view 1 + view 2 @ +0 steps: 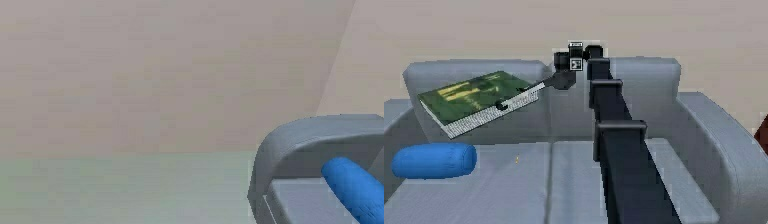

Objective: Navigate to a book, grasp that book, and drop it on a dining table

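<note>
A green-covered book with pale page edges hangs tilted in front of the grey sofa's backrest, above the seat cushions. The gripper holds it: its thin fingers reach left from the dark body to the book's right edge. The dark arm bar rises from the bottom edge, with its white marker squares at the far end.
A blue cylindrical cushion lies on the sofa seat at the left, below the book. In the forward view the sofa's grey armrest and the blue cushion sit at the lower right, before a bare wall and pale floor.
</note>
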You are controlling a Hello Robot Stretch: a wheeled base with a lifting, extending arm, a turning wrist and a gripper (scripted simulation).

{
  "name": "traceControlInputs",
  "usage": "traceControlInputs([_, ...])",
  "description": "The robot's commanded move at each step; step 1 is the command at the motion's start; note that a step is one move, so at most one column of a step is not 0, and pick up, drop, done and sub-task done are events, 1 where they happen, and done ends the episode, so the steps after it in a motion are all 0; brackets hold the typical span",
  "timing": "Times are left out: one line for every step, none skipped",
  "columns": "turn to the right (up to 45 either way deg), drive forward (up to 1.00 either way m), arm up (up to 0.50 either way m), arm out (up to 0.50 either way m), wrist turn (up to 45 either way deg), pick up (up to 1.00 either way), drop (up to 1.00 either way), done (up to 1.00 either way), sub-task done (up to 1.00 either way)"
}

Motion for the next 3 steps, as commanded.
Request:
traceControlInputs([0.0, 0.00, 0.00, 0.00, -45.0, 0.00, 0.00, 0.00, 0.00])
traceControlInputs([0.0, 0.00, 0.00, 0.00, -18.0, 0.00, 0.00, 0.00, 0.00])
traceControlInputs([0.0, 0.00, 0.00, -0.40, 0.0, 0.00, 0.00, 0.00, 0.00])
